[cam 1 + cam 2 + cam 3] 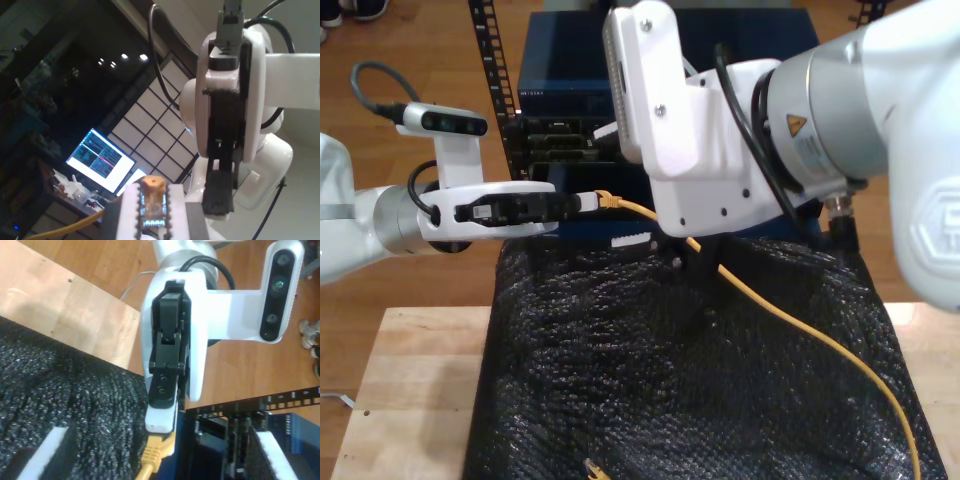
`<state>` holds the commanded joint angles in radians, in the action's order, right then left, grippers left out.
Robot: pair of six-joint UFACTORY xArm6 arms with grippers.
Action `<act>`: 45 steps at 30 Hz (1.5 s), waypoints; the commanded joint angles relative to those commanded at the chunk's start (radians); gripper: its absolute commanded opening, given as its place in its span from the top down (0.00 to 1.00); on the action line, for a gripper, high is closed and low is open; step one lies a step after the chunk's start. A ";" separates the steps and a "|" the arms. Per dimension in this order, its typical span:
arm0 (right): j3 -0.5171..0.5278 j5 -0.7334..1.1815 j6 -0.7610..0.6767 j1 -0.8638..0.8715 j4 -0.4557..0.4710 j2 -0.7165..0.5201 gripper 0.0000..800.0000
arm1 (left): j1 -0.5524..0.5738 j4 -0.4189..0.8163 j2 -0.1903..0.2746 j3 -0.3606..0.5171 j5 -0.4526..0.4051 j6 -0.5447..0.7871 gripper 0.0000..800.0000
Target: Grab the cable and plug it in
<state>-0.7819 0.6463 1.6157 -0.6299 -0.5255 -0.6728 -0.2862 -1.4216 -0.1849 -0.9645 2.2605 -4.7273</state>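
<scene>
Currently, the long, thin yellow-orange network cable is lifted at one end: its small yellowish clip-type plug is clamped between the closed white pads of my first gripper, at the exterior view's left, with the plug tip projecting beyond the jaws. From there the cable runs down across the black woven mat towards the exterior view's lower right. A second yellowish plug is seen lying on the mat near the exterior view's bottom edge. My second gripper, on the large white arm at the exterior view's right, is held above the mat with its jaws spread and nothing between them. The held plug is positioned just in front of the dark blue rack unit and its row of ports, but is not seated in any port. The grab is judged complete; alignment with a port and insertion are judged outstanding.
</scene>
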 joint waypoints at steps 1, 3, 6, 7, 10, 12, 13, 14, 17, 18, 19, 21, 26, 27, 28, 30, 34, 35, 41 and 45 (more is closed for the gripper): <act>0.009 -0.017 0.000 0.000 0.000 -0.006 0.02 | 0.000 0.000 0.000 0.002 0.006 -0.002 0.96; 0.025 -0.043 0.002 -0.002 0.000 -0.018 0.03 | 0.000 -0.002 0.000 0.000 0.021 -0.002 0.96; 0.037 -0.058 0.018 -0.003 0.000 -0.032 0.06 | 0.000 -0.026 0.000 0.000 0.041 -0.002 0.96; 0.038 -0.058 0.023 -0.005 0.000 -0.032 0.06 | 0.000 -0.034 0.000 0.000 0.048 -0.002 0.96; 0.038 -0.064 0.023 -0.006 0.000 -0.032 0.09 | 0.000 -0.041 0.000 0.000 0.069 -0.002 0.96; 0.038 -0.066 0.025 -0.011 0.000 -0.032 0.10 | 0.000 -0.041 0.000 -0.002 0.072 -0.002 0.96; 0.038 -0.066 0.025 -0.017 0.000 -0.032 0.10 | 0.000 -0.043 0.000 -0.002 0.075 -0.003 0.96; 0.038 -0.068 0.025 -0.023 0.000 -0.032 0.10 | 0.000 -0.043 0.000 -0.002 0.077 -0.003 0.96; 0.041 -0.087 0.025 -0.038 0.000 -0.032 0.11 | 0.000 -0.043 0.000 -0.002 0.089 -0.003 0.96; 0.048 -0.098 0.025 -0.043 0.000 -0.034 0.12 | 0.000 -0.043 0.000 -0.002 0.092 -0.003 0.96; 0.054 -0.109 0.025 -0.048 0.000 -0.034 0.13 | 0.000 -0.043 0.000 -0.003 0.095 -0.005 0.96; 0.060 -0.133 0.025 -0.049 0.000 -0.032 0.15 | 0.000 -0.043 0.000 -0.002 0.100 -0.011 0.96; 0.063 -0.153 0.021 -0.049 0.000 -0.032 0.21 | 0.000 -0.041 0.000 -0.002 0.110 -0.028 0.96; 0.063 -0.155 0.021 -0.049 -0.002 -0.032 0.23 | 0.000 -0.041 0.003 -0.002 0.112 -0.028 0.96; 0.063 -0.155 0.021 -0.049 -0.002 -0.032 0.25 | 0.000 -0.041 0.000 -0.002 0.112 -0.028 0.96; 0.063 -0.155 0.021 -0.049 -0.002 -0.032 0.29 | 0.000 -0.041 0.003 -0.002 0.112 -0.028 0.95; 0.063 -0.155 0.021 -0.051 -0.002 -0.032 0.37 | -0.002 -0.041 0.003 -0.002 0.126 -0.041 0.94; 0.064 -0.155 0.021 -0.051 -0.002 -0.032 0.38 | -0.002 -0.041 0.003 -0.002 0.130 -0.046 0.94; 0.068 -0.153 0.021 -0.066 -0.002 -0.031 0.40 | -0.002 -0.041 0.003 -0.002 0.133 -0.051 0.94; 0.072 -0.153 0.021 -0.080 -0.002 -0.031 0.41 | -0.002 -0.041 0.003 -0.002 0.135 -0.051 0.94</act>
<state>-0.7098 0.4929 1.6372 -0.7096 -0.5271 -0.7035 -0.2877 -1.4630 -0.1818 -0.9661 2.3955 -4.7780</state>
